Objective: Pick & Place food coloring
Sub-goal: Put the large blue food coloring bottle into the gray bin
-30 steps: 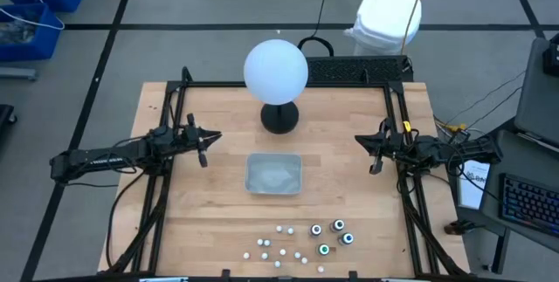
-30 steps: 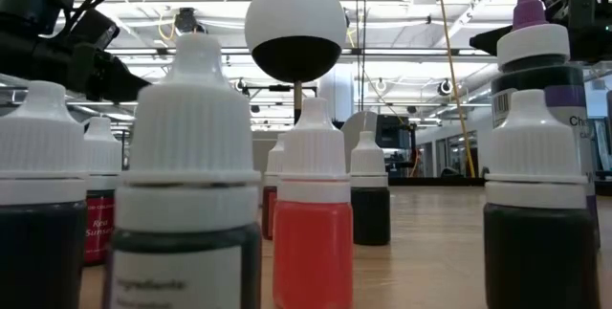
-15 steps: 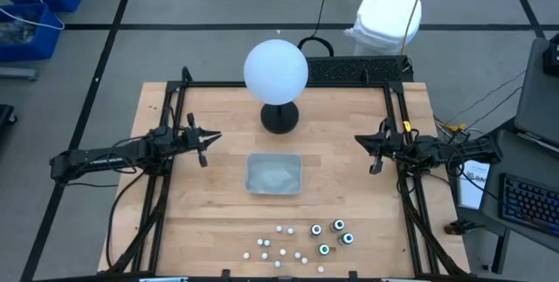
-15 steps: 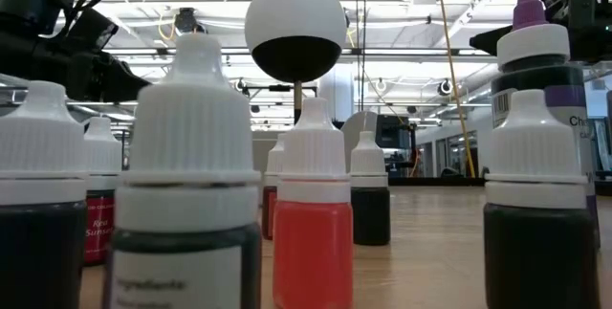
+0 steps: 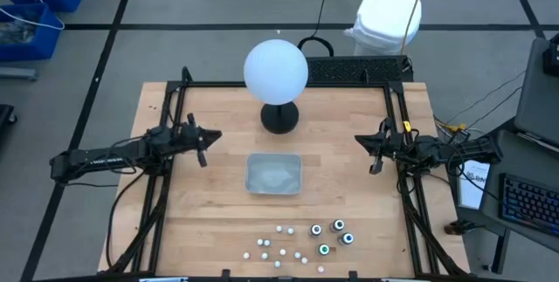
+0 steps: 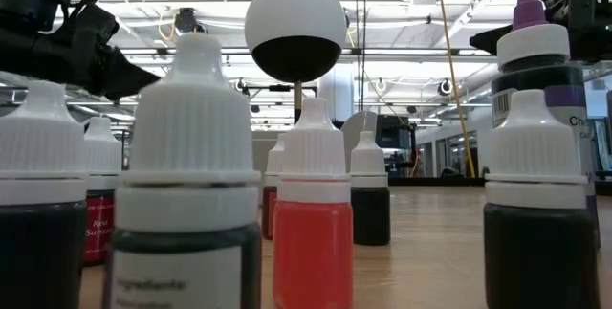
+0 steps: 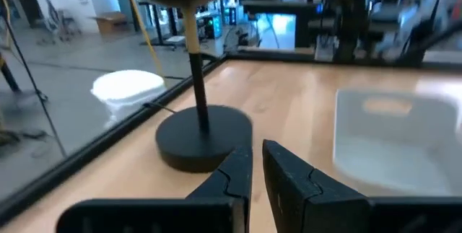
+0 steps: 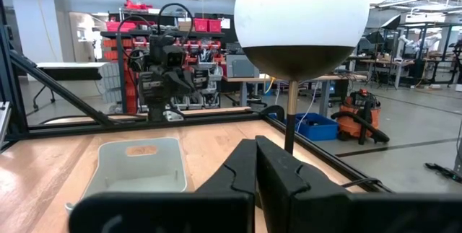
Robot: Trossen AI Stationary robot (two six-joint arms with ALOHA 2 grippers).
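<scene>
From above, the left gripper [image 5: 203,145] and right gripper [image 5: 374,154] are held empty, the bottles [image 5: 301,242] well apart from both. At wrist level, left fingers nearly closed, right shut. Nothing grasped; reaching is judged next

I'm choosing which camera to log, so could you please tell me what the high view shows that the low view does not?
Only the high view shows the grey tray, the whole table, both grippers, left and right, flanking the tray, and the bottles as one cluster near the front edge. Only the low view shows bottle contents, such as the red bottle, and the room behind. Both show the globe and the bottles.
</scene>
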